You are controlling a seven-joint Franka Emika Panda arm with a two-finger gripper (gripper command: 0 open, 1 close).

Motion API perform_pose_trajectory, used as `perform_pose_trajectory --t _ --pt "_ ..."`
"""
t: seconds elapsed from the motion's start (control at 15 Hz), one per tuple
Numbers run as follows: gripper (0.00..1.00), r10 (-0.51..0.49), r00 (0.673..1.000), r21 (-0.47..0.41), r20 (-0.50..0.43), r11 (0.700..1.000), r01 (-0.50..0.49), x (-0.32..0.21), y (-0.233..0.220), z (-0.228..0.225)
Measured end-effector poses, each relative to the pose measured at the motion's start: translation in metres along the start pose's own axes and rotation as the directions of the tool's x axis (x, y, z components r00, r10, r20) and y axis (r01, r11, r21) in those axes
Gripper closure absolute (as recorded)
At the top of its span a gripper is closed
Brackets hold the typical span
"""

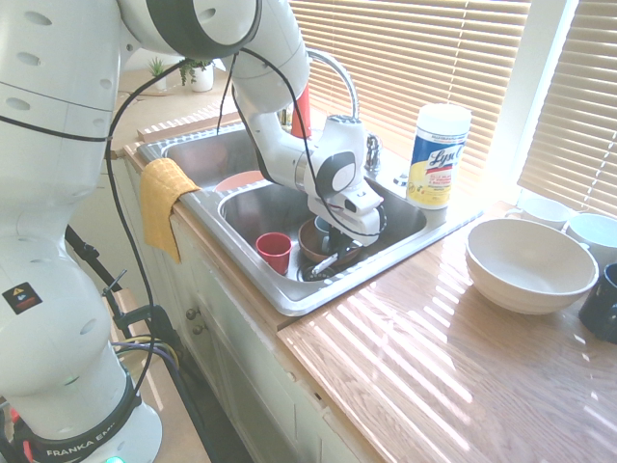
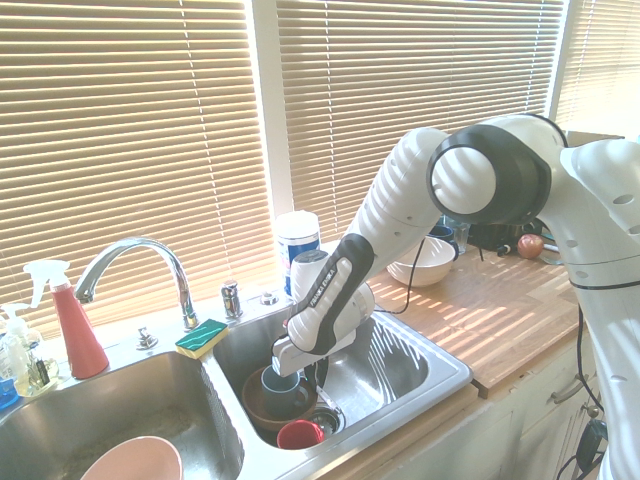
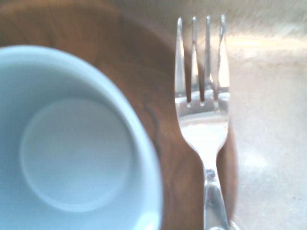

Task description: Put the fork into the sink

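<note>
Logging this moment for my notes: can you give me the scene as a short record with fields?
setting: kitchen counter with double-basin sink
end effector: low in right basin, pointing down, shut
fork: tines showing in the wrist view over brown bowl
in the bowl: light blue cup
also in basin: red cup
on rim: yellow cloth, sponge
task status: fork not yet seen lying in sink

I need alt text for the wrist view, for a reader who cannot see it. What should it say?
A close, blurred view of a silver fork rising from the frame's bottom edge, tines over the rim of a brown wooden bowl. A light blue cup sits in the bowl, and the grey steel sink floor lies beyond.
</note>
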State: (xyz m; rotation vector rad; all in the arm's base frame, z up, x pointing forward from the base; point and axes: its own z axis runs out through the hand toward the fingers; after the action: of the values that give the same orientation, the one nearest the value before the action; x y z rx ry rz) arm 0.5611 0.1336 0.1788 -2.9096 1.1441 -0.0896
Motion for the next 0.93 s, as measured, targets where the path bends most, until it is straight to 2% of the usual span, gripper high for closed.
perform_pose_trajectory --t 0.93 --pt "0.0 0.02 1.0 -0.018 0.013 1.0 -0.02 -0.007 0.008 0.018"
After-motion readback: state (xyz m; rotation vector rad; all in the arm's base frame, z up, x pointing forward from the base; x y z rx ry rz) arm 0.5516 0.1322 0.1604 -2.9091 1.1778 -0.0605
